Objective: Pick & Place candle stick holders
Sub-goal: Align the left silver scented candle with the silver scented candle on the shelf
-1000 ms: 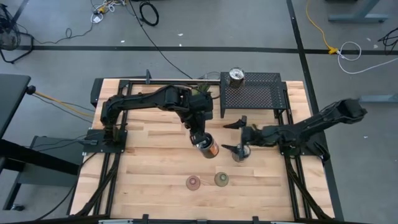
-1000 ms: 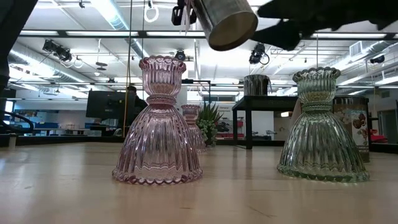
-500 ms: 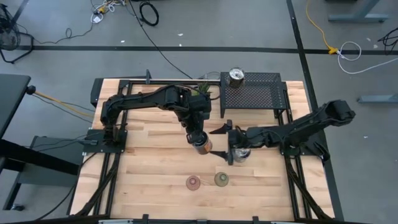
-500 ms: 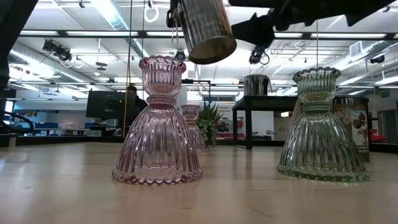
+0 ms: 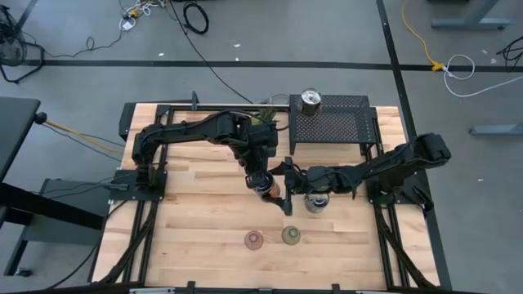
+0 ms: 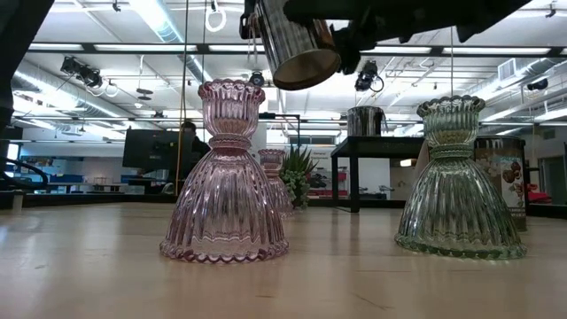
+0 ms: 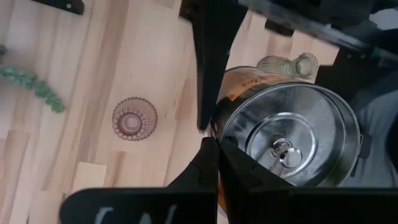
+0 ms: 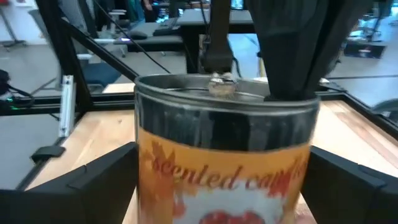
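My left gripper [image 5: 261, 180] is shut on a silver tin [image 6: 297, 42] with an orange "scented candle" label [image 8: 227, 177], held above the table. My right gripper [image 5: 287, 185] is open, one finger on either side of the tin [image 8: 227, 149]; I cannot tell whether they touch it. A pink glass holder [image 5: 255, 239] and an olive-green one [image 5: 291, 235] stand on their wide bases near the front. Another pink one [image 7: 134, 118] stands by the plant. A second silver tin [image 5: 317, 202] stands on the table and a third [image 5: 310, 100] on the black rack. My left gripper pinches the tin's top rim [image 7: 217, 138], one finger inside the open tin and one outside. The fingers [image 8: 292, 56] come from above, pointing down. The tin hangs below them, clear of the table and a little tilted [image 6: 297, 42].
The black mesh rack [image 5: 331, 124] stands at the far right and the green plant [image 5: 263, 121] at the far middle, partly under my left arm. Bare wood lies at the table's left and near right [image 5: 196, 237].
My right gripper has gone toward the table's left, staying open, until its fingers flank the tin that my left gripper holds. My left gripper has carried the tin a little toward the table's left and far edge, and the tin now hangs less tilted.
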`<state>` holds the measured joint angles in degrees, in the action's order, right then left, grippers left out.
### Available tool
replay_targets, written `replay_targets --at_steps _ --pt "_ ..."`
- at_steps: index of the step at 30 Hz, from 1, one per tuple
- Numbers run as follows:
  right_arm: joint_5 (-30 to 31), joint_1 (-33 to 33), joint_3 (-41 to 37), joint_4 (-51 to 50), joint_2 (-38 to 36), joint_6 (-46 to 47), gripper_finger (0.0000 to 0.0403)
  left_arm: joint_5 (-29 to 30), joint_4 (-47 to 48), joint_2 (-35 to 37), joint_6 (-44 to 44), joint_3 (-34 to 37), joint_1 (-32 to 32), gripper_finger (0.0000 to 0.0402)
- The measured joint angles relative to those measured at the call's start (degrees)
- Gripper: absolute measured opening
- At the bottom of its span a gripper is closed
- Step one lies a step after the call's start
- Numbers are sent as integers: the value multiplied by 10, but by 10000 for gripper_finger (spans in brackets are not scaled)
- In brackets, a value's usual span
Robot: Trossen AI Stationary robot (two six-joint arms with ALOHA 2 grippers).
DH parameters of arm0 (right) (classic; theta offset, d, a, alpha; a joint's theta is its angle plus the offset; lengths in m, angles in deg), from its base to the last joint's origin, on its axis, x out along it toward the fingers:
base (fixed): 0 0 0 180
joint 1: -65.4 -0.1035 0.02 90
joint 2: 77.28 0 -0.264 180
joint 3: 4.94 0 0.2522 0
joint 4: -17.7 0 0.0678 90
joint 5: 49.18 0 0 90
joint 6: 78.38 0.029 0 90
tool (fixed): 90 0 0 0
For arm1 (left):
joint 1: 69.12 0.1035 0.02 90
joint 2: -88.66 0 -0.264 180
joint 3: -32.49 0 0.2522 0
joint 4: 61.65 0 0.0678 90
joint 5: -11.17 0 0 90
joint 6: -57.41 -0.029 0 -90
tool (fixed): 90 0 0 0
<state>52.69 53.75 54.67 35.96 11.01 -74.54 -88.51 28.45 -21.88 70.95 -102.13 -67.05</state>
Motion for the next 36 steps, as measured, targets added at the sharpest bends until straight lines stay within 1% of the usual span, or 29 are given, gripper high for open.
replay_targets --at_steps 4,7,11,13,18,22,30,36 --pt "-13 1 5 22 12 -1 396 -1 1 0 -6 0 0 0" --pt "-4 1 5 17 13 -2 394 0 1 0 -7 0 0 0" --pt "-10 -1 5 10 13 9 387 0 1 0 -7 0 0 0" --pt "2 -2 5 7 13 13 379 0 0 0 -8 0 0 0" --pt "7 -2 5 4 13 18 339 1 2 0 -8 0 0 0" --pt "20 -2 6 3 13 28 338 2 1 0 -10 0 0 0" --pt "20 -2 6 3 13 39 338 2 -1 0 -9 0 0 2" --pt "24 -5 6 -1 8 36 338 6 -3 2 -7 0 0 24"
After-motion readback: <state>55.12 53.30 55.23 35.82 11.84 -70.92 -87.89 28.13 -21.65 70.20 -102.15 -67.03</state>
